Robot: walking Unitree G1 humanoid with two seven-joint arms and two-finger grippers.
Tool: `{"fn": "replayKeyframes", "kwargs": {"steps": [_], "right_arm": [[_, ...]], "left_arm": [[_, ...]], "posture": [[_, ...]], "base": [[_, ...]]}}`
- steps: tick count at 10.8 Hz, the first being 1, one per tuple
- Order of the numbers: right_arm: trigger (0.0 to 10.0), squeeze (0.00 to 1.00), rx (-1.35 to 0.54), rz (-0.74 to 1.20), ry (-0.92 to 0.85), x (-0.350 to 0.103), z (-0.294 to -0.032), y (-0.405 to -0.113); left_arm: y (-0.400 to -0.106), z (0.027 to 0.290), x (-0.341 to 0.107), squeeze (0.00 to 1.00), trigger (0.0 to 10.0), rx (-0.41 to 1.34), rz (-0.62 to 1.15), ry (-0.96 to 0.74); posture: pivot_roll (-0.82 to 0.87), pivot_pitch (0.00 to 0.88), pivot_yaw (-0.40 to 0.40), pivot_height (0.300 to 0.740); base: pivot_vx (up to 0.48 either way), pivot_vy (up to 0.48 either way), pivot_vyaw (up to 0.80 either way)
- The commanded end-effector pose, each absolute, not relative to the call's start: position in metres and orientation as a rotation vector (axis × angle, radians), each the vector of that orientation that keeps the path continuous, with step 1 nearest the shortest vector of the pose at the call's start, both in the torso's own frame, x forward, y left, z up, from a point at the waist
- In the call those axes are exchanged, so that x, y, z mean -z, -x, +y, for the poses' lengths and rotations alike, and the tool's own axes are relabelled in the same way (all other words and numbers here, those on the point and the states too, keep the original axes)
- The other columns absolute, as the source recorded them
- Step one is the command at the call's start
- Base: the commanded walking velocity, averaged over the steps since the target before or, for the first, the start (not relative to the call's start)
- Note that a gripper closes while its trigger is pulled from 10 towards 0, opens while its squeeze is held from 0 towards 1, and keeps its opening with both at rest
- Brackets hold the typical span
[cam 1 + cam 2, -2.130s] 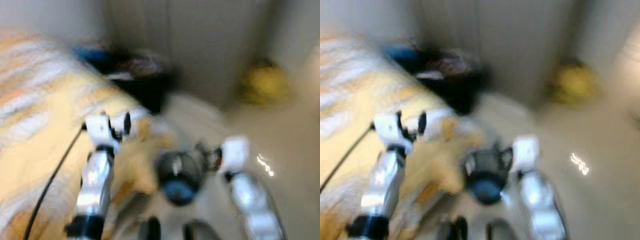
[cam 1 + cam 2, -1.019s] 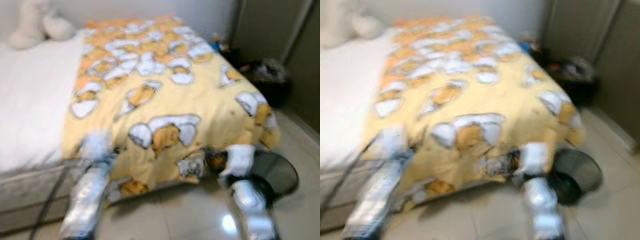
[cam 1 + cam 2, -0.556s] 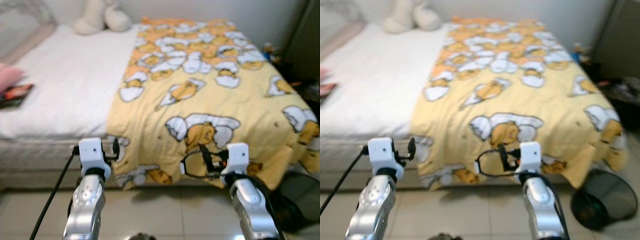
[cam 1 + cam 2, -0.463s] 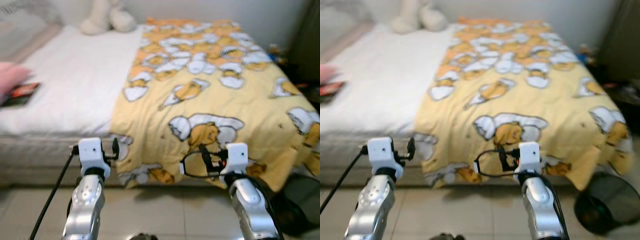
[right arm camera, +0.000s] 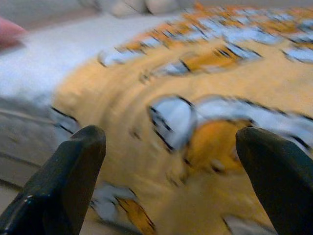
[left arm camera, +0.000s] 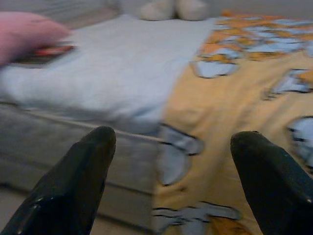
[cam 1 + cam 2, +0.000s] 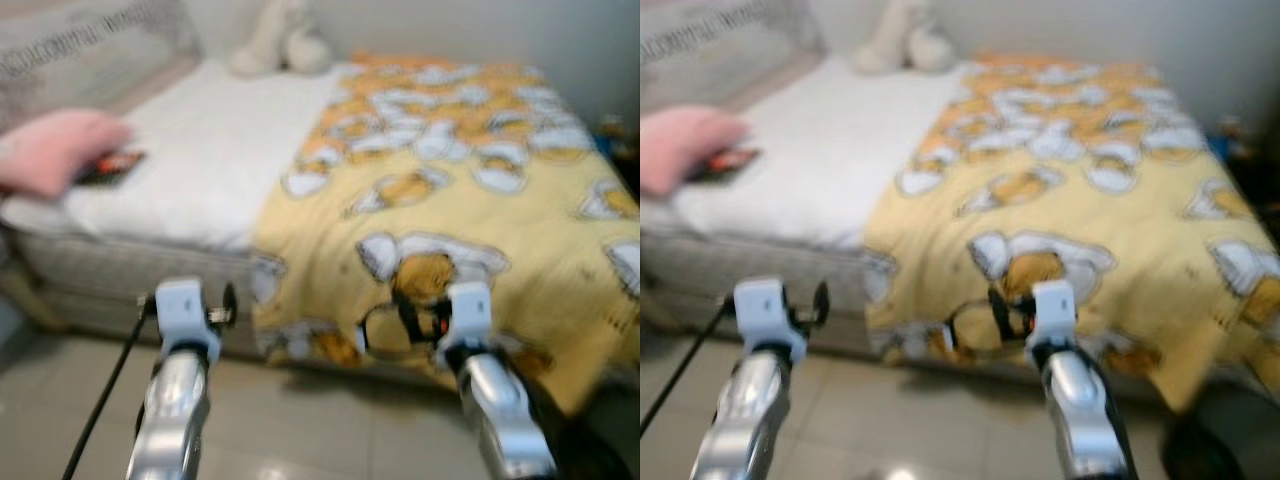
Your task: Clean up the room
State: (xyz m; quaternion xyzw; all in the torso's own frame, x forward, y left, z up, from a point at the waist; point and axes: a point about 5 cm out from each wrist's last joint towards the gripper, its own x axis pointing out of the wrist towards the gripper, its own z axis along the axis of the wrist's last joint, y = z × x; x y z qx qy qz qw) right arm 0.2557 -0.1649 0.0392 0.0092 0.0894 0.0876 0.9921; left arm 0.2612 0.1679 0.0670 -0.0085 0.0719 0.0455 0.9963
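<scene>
Bedroom, tiled floor (image 7: 60, 400), bed side-on ahead of me; head views were blurred. White sheet (image 7: 220, 170) was bare on the left half, yellow cartoon-print blanket (image 7: 470, 190) covered the right half and hung over the edge toward the floor. Pink pillow (image 7: 55, 148) sat at the bed's left corner with a small dark-red flat item (image 7: 112, 165) just beside it, could not tell what it was. Plush toy (image 7: 282, 40) was up against the wall end.

My left gripper (image 6: 171, 181) was held out in front of the mattress side, fingers spread wide, nothing between them. My right gripper (image 5: 171, 186) was likewise wide and empty, pointed at the hanging blanket.

Which item the cleanup targets was not settled by this view; loose candidates were the flat item and the pillow, both well apart from either gripper.

Risks as I judged them:
- blur means poor localisation; a reach now could miss or snag fabric
- open fingers near the draped blanket could catch it and drag it off
- left arm cable (image 7: 100, 400) hung low, could foul on the bed frame
- flat item lies thin on soft sheet, hard pinch
</scene>
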Motion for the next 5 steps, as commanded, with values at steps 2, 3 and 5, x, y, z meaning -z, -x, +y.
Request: {"fn": "replayKeyframes", "kwargs": {"steps": [2,3,5], "right_arm": [[10.0,0.02,-0.168,0.174,-0.029,-0.040,-0.161,-0.259],[10.0,0.00,-0.167,0.175,-0.027,-0.040,-0.160,-0.260],[10.0,0.00,-0.177,0.172,-0.026,-0.041,-0.157,-0.261]], "left_arm": [[-0.265,0.172,-0.069,0.00,10.0,-0.114,0.133,-0.036],[-0.267,0.172,-0.069,0.00,10.0,-0.118,0.135,-0.029],[-0.276,0.172,-0.076,0.00,10.0,-0.132,0.115,-0.001]], "posture": [[-0.14,0.000,0.085,0.740],[-0.14,0.000,0.086,0.740],[-0.15,0.000,0.083,0.740]], "base": [[0.000,-0.480,0.49],[0.000,0.000,0.68],[0.000,0.000,0.00]]}}
